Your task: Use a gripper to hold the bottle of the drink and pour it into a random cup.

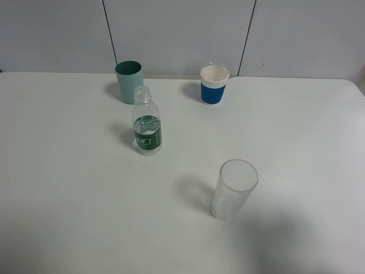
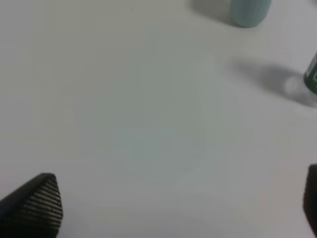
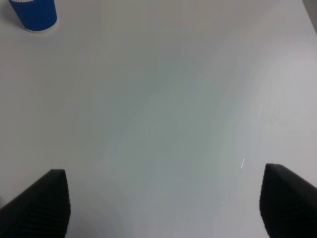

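Note:
The small clear bottle (image 1: pixel 147 123) with a dark green label stands upright and uncapped left of the table's middle. The teal-green cup (image 1: pixel 129 81) stands just behind it at the back. Neither gripper shows in the exterior high view. In the left wrist view my left gripper (image 2: pixel 183 203) is open and empty over bare table, with the teal cup's base (image 2: pixel 249 12) and the bottle's edge (image 2: pixel 311 77) far off. In the right wrist view my right gripper (image 3: pixel 163 203) is open and empty over bare table.
A white cup with a blue sleeve (image 1: pixel 214 84) stands at the back centre; it also shows in the right wrist view (image 3: pixel 33 14). A tall clear glass (image 1: pixel 234 189) stands near the front, right of the middle. The white table (image 1: pixel 68 200) ends at a grey wall.

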### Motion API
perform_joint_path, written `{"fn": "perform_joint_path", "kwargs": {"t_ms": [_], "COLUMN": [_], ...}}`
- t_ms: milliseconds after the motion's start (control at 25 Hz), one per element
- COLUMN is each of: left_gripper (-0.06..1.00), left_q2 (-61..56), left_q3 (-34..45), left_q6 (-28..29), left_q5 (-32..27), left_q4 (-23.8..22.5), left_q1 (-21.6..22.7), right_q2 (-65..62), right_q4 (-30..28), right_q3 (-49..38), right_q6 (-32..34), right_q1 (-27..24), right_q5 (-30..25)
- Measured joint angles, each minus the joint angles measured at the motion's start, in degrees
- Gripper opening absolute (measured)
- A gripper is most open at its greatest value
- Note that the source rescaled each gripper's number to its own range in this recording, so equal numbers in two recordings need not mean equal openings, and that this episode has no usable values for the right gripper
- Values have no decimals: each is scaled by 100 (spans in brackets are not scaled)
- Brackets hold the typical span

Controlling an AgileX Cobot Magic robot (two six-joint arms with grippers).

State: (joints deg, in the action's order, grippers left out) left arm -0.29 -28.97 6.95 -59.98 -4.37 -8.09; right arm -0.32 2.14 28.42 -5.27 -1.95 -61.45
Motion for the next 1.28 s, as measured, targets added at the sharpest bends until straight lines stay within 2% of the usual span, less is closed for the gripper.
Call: {"fn": "perform_joint_path", "kwargs": {"t_ms": [1280], "left_gripper": [100], "left_q2": [0], "left_q3": [0], "left_q6": [-4], "left_q5": [0], "left_q4": [0], "left_q1": [0], "right_q2": [0], "right_q4": [0], "right_q3": [0], "right_q6": [0], "right_q1": [0], "right_q5": [0]}}
